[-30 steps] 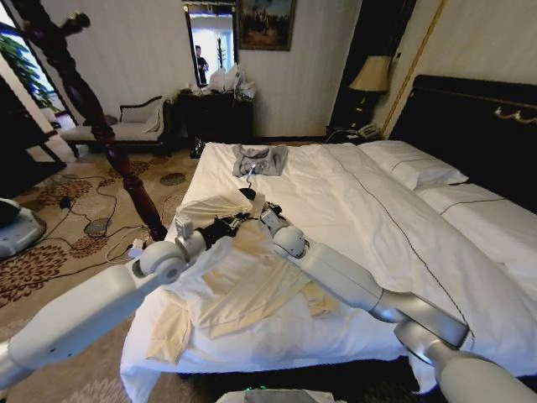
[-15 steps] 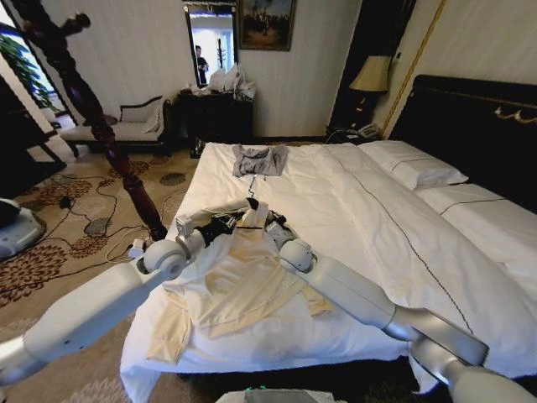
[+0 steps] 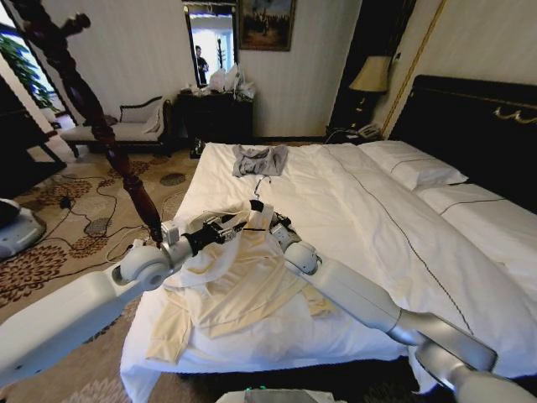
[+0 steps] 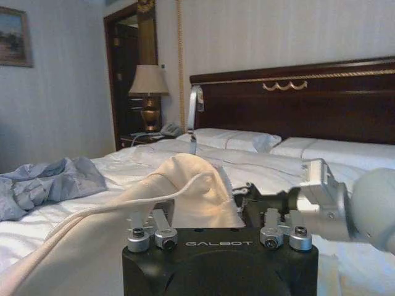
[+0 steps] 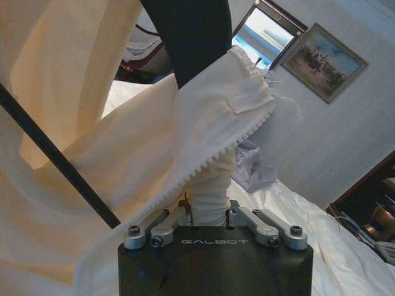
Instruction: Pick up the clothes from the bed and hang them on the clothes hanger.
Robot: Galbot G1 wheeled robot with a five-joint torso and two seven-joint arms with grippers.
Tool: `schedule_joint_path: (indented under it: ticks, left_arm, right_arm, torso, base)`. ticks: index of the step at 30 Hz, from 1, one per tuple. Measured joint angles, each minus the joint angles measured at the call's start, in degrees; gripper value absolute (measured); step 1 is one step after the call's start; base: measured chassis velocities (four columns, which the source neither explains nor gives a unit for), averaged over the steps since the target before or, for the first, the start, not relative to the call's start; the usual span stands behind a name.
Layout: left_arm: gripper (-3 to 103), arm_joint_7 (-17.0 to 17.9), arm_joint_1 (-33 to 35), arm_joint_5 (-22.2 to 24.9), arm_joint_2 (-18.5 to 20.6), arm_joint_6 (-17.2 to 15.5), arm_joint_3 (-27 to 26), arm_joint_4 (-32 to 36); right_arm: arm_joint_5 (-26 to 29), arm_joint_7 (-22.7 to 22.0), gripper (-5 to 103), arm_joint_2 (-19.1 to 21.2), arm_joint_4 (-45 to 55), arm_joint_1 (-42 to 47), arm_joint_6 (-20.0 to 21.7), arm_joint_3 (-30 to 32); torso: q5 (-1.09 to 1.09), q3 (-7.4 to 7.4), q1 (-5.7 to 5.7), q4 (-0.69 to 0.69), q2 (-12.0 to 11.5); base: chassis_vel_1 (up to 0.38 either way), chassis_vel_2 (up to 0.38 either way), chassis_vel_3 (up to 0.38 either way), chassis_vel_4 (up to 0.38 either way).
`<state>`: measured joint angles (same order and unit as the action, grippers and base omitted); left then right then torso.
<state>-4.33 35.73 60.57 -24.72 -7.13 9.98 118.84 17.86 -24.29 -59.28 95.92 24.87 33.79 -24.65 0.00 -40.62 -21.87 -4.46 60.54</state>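
The cream clothes (image 3: 239,285) lie bunched near the foot of the white bed (image 3: 377,210), with the collar end lifted. The black clothes hanger (image 3: 254,206) sits inside that raised part. Its silver hook (image 4: 194,114) pokes up above the fabric, and one black arm (image 5: 55,161) runs under the cloth. My right gripper (image 3: 273,220) is shut on a fold of the shirt (image 5: 210,197), pinched between its fingers. My left gripper (image 3: 225,227) reaches in from the bed's left side, and the shirt (image 4: 185,185) is draped over its front.
A grey-blue garment (image 3: 258,159) lies farther up the bed. A dark turned-wood coat stand (image 3: 92,117) rises on the carpet left of the bed, with cables (image 3: 92,218) around its foot. Pillows (image 3: 415,164) and the dark headboard (image 3: 470,126) are at the right.
My left arm has drawn back toward the left. The shirt's collar end now sits slightly lower and is pulled farther over the hanger. The right gripper has kept its hold on the cloth.
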Motion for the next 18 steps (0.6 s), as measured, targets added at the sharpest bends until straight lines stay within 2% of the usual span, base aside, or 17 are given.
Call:
schedule_joint_path:
  ticks: [1, 2, 4, 7, 9, 11, 15, 18]
  left_arm:
    - [77, -0.9, 0.7, -0.3, 0.7, 0.0, -0.8, 0.6]
    - [77, -2.1, 2.3, -0.5, 1.8, -0.1, -2.4, 1.5]
    - [87, -3.9, 5.9, -0.6, 3.4, -0.2, -5.6, 3.2]
    - [92, -5.3, 9.5, -0.9, 4.7, 0.0, -8.5, 4.9]
    - [99, -6.6, 15.4, -1.5, 6.0, 1.4, -12.7, 7.9]
    - [100, -6.8, 17.2, -1.3, 6.3, 1.9, -13.9, 9.1]
    - [100, -6.6, 16.9, 0.8, 6.6, 3.0, -15.5, 11.8]
    - [100, -4.8, 12.8, 4.0, 7.1, 2.8, -17.0, 11.9]
  right_arm:
    - [-0.3, 0.0, 20, 0.1, 0.0, 0.2, -0.2, 0.1]
    - [-0.7, 0.0, 20, 0.3, 0.0, 0.4, -0.3, 0.3]
    - [-1.6, 0.1, 20, 0.6, 0.0, 0.8, -0.8, 0.7]
    - [-2.3, 0.1, 20, 1.0, 0.3, 1.5, -1.2, 1.4]
    - [-5.6, 0.2, 20, 1.9, 0.9, 3.0, -2.4, 2.9]
    - [-7.4, 0.5, 20, 2.5, 1.3, 4.0, -3.1, 3.8]
    - [-9.8, 0.7, 20, 4.0, 2.5, 5.7, -4.2, 5.4]
    - [-11.0, 0.8, 20, 4.4, 3.0, 6.0, -4.8, 5.9]
  torso:
    - [0.0, 0.0, 0.0, -0.01, 0.0]
    - [0.0, -0.01, -0.01, -0.01, 0.0]
    - [0.01, -0.01, 0.0, 0.01, 0.0]
    - [0.0, 0.0, 0.0, 0.03, 0.0]
    - [-0.01, 0.0, 0.0, 0.01, 0.0]
    - [0.0, 0.0, 0.0, 0.03, 0.0]
    - [0.0, 0.0, 0.0, -0.03, 0.0]
    - [0.01, 0.0, 0.0, -0.01, 0.0]
  base:
    - [0.0, 0.0, 0.0, 0.0]
    - [0.0, 0.0, 0.0, 0.0]
    - [0.0, 0.0, 0.0, 0.0]
    - [0.0, 0.0, 0.0, 0.0]
    - [0.0, 0.0, 0.0, 0.0]
    - [0.0, 0.0, 0.0, 0.0]
    - [0.0, 0.0, 0.0, 0.0]
    - [0.0, 0.0, 0.0, 0.0]
